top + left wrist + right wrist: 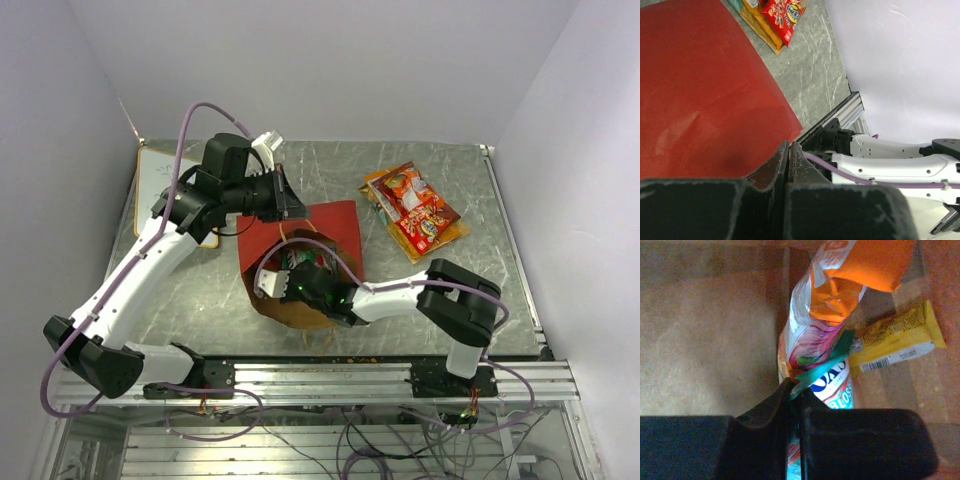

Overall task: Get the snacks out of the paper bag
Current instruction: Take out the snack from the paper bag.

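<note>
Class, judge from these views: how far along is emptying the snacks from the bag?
Done: several packets lie on the table beside the bag. In hand: left gripper pinches the bag's string handle; right gripper, inside, is shut on a teal-green packet. Left: lifting it out, plus a yellow packet.

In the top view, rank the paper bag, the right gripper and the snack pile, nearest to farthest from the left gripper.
1. paper bag: its string handle pinched in the left gripper.
2. right gripper: inside the bag's mouth, pinching a teal-green packet.
3. snack pile: on the table, far right.
</note>
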Motion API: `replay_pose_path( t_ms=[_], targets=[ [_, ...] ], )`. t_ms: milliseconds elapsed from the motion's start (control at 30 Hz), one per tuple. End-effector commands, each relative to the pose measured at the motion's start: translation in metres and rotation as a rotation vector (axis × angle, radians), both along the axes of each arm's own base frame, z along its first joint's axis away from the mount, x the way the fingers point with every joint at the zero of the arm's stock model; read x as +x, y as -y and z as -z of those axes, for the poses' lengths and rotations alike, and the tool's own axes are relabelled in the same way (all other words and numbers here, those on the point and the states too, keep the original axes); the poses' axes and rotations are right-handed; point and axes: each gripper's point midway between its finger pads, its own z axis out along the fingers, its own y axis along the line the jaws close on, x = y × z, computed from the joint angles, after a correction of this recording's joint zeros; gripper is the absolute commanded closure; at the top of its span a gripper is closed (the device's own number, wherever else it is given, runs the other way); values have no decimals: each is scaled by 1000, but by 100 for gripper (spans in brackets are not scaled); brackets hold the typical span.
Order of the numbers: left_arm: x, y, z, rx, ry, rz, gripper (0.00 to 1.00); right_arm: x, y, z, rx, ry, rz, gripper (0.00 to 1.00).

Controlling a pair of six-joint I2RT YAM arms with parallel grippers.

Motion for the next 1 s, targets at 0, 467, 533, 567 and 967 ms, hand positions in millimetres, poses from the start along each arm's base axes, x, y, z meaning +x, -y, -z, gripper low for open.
replay_pose_path(
  t_ms=[0, 467, 533, 567, 967],
  targets=[
    [5, -8, -8, 16, 42, -33, 93, -12, 4, -31, 85, -64, -4, 99],
    [7, -3, -20, -16, 56, -18, 93, -45, 21, -12, 77, -195, -82, 95],
    [6, -4, -18, -10, 56, -18, 93, -45, 18, -21, 92, -196, -87, 100],
    [7, -4, -17, -6, 55, -22, 93, -45, 15, -26, 97, -202, -90, 100],
    [16, -29, -26, 22, 88, -175, 93, -99, 24, -143, 292, -330, -264, 100]
  ],
)
